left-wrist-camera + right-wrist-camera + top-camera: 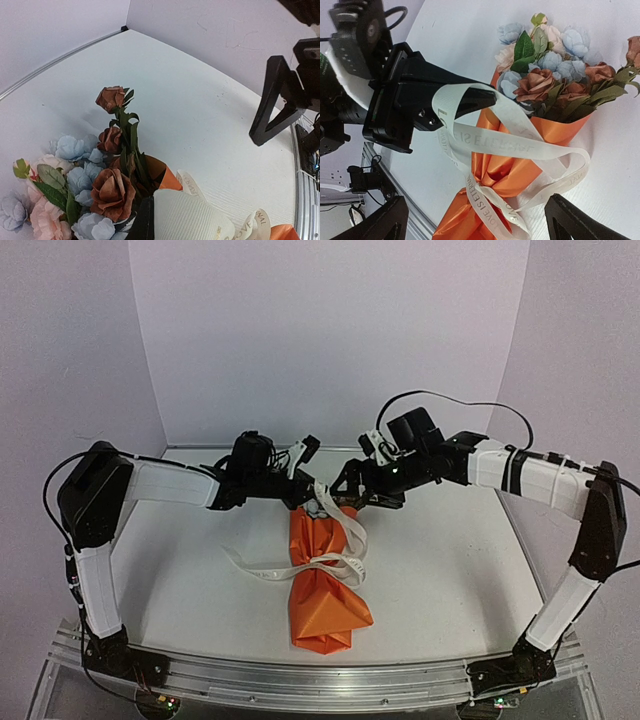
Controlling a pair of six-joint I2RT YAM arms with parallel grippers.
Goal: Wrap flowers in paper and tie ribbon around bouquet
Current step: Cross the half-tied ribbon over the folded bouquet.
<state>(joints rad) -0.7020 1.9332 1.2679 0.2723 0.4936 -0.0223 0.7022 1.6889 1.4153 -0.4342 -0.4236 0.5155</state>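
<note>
The bouquet (320,585) lies on the white table (170,570) between my two arms. Its folded orange tail points toward the arm bases and its wide mouth points at the back wall. From the right wrist camera I see the flowers (547,62), pale blue, pink and rust with green leaves, poking out of the orange paper (500,170) at that far end.

The ribbon (517,142) is cream with printed lettering and cinches the cone at its narrow waist. From there, loose loops rise toward the flower end, and in the overhead view a tail trails off across the table on the left side.

Both tools sit over the mouth of the cone, close together. The left gripper (303,492) comes in from the left, and I read it as clamped on the ribbon: in the right wrist view a loop runs up off the bouquet and in between its black fingers (470,97). Its own camera shows the blooms right beneath it and a broad band of ribbon against one finger.

The right gripper (352,496) has its jaws spread wide with nothing in them. It hangs just above and beside the mouth of the cone, and I cannot tell whether it touches the paper.
</note>
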